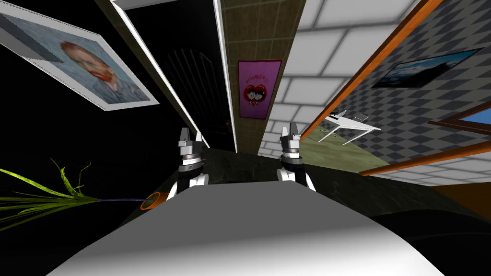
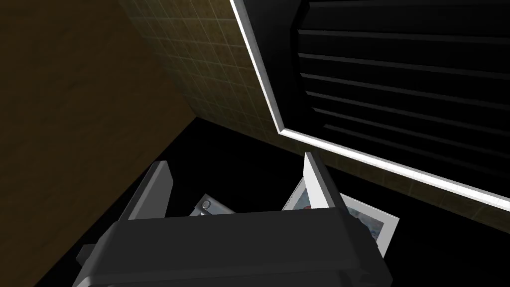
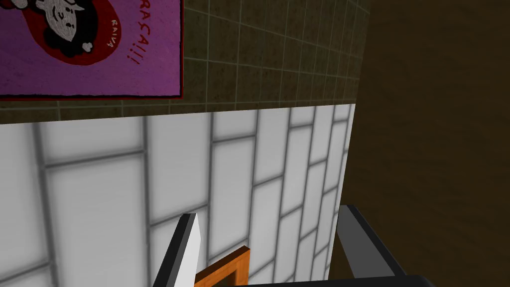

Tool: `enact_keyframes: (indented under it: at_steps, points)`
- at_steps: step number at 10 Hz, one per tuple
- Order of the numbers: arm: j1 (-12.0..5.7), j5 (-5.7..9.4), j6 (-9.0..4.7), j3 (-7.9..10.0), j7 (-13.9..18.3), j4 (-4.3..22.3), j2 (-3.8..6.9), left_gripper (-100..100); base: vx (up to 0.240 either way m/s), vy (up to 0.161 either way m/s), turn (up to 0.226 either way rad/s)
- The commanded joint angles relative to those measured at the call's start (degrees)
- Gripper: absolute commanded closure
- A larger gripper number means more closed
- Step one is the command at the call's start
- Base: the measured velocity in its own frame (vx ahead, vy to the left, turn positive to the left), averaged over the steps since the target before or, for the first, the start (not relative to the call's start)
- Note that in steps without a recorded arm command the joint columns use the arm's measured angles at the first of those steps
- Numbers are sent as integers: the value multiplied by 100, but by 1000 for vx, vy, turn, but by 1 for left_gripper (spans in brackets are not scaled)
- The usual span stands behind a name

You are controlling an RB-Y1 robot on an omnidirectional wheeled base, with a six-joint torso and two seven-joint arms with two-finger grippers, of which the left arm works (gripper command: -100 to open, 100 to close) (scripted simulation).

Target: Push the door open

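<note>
The door [image 1: 192, 81] is a dark slatted panel inside a thin white frame [image 1: 158, 72], straight ahead and slightly to my left. In the left wrist view the same slatted door [image 2: 398, 74] and its white frame [image 2: 264, 84] lie beyond the fingers, with a gap between them and the hand. My left gripper [image 1: 190, 135] is raised in front of the door's frame, and it stands open [image 2: 234, 174] with nothing between its fingers. My right gripper [image 1: 290, 129] is held up beside it, level with the tiled wall, and is also open [image 3: 271, 234] and empty.
An olive tiled wall [image 1: 254, 38] with a purple poster [image 1: 259, 88] flanks the door on the right. A framed portrait [image 1: 91, 67] hangs to the left, above a potted plant in an orange pot [image 1: 153, 200]. A white table [image 1: 352, 125] stands far right.
</note>
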Motion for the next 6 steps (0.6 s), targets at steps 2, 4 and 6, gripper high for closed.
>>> enact_keyframes:
  at_steps: [2,4,6]
  points:
    - [-130,-209,3,36,-163,235,72,-100,79,42,11]
    - [-275,-442,6,77,-345,496,139,-100,111,-5,20]
    - [-396,-637,9,111,-497,715,189,-100,98,3,11]
